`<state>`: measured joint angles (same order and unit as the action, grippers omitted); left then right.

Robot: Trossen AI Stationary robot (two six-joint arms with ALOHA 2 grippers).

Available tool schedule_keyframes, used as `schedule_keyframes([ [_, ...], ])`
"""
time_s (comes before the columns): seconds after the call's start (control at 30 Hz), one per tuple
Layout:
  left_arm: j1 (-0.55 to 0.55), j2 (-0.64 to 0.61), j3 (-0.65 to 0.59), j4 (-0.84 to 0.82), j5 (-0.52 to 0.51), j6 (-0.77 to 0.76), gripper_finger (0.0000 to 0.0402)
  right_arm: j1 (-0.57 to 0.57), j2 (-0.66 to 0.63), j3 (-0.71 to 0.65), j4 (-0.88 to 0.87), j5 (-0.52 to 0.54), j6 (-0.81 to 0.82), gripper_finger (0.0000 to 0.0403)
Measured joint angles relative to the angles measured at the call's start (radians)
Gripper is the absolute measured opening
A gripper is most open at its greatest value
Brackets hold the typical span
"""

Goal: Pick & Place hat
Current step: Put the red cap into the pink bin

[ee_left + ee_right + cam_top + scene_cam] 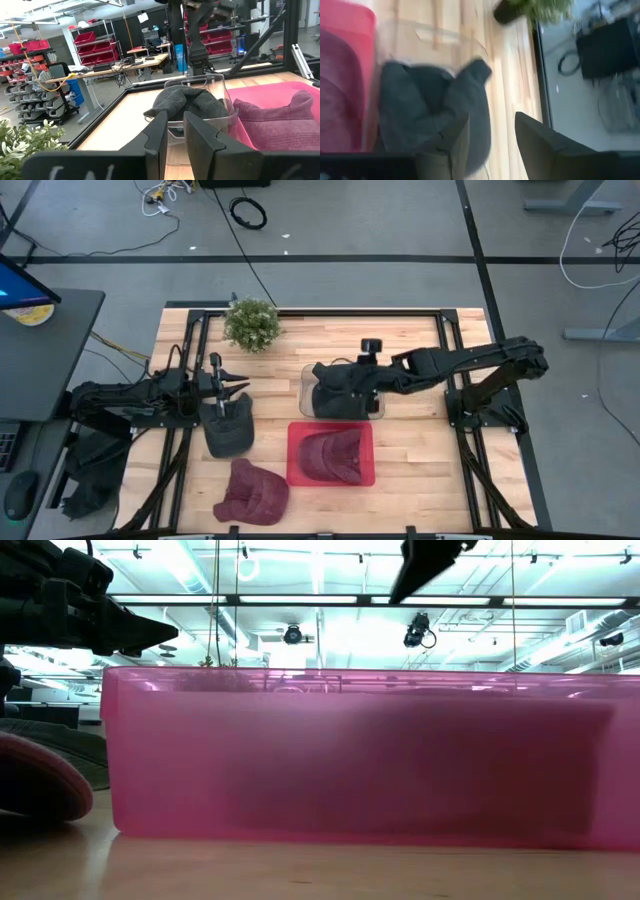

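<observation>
My right gripper hangs over the clear bin at mid-table, fingers parted with nothing between them, the dark grey hat lying slumped in that bin just below. Beside it, a maroon hat lies in the pink bin, and another maroon hat lies on the wood by that bin. Farther left, my left gripper hovers above a second grey hat, fingers narrowly apart, gripping nothing; the potted plant stands at the far edge.

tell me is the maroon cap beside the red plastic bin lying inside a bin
No, the maroon cap lies on the bare wooden table, just outside the red plastic bin, which holds a second maroon cap.
</observation>
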<state>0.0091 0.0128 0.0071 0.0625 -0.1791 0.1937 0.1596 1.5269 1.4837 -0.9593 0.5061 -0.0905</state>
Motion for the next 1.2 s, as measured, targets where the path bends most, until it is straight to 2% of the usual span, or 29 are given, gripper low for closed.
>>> schedule_keyframes([
  [0.13, 0.0, 0.0, 0.0, 0.0, 0.0, 0.0, 0.0067, -0.035, -0.081, -0.097, 0.01, 0.0, 0.015, 0.016],
  [0.27, 0.0, 0.0, 0.0, -0.001, 0.0, 0.0, 0.0067, -0.075, -0.266, -0.287, 0.108, 0.011, -0.006, 0.016],
  [0.33, 0.0, 0.0, 0.0, -0.002, 0.0, 0.0, 0.0067, -0.099, -0.406, -0.37, 0.274, 0.048, 0.0, 0.016],
  [0.4, 0.0, 0.0, 0.0, -0.003, 0.0, 0.0, 0.0067, -0.129, -0.557, -0.464, 0.512, 0.073, 0.037, 0.016],
  [0.5, 0.0, 0.0, 0.0, -0.003, 0.0, 0.0, 0.0067, -0.168, -0.735, -0.606, 0.84, 0.069, 0.23, 0.016],
  [0.57, 0.0, 0.0, 0.0, -0.004, 0.0, 0.0, 0.0067, -0.173, -0.825, -0.685, 0.951, 0.064, 0.249, 0.016],
  [0.67, 0.0, 0.0, 0.0, -0.004, 0.0, 0.0, 0.0067, -0.171, -0.92, -0.787, 1.066, 0.053, 0.188, 0.016],
  [0.8, 0.0, 0.0, 0.0, -0.004, 0.0, 0.0, 0.0067, -0.17, -1.001, -0.874, 1.123, 0.031, 0.161, 0.016],
  [1.0, 0.0, 0.0, 0.0, -0.005, 0.0, 0.0, 0.0067, -0.17, -1.098, -0.902, 1.106, 0.009, 0.062, 0.016],
  [1.1, 0.0, 0.0, 0.0, -0.005, 0.0, 0.0, 0.0067, -0.169, -1.149, -0.925, 1.098, -0.045, 0.067, 0.016],
  [1.2, 0.0, 0.0, 0.0, -0.005, 0.0, 0.0, 0.0067, -0.169, -1.204, -0.942, 1.095, -0.163, 0.049, 0.016],
])
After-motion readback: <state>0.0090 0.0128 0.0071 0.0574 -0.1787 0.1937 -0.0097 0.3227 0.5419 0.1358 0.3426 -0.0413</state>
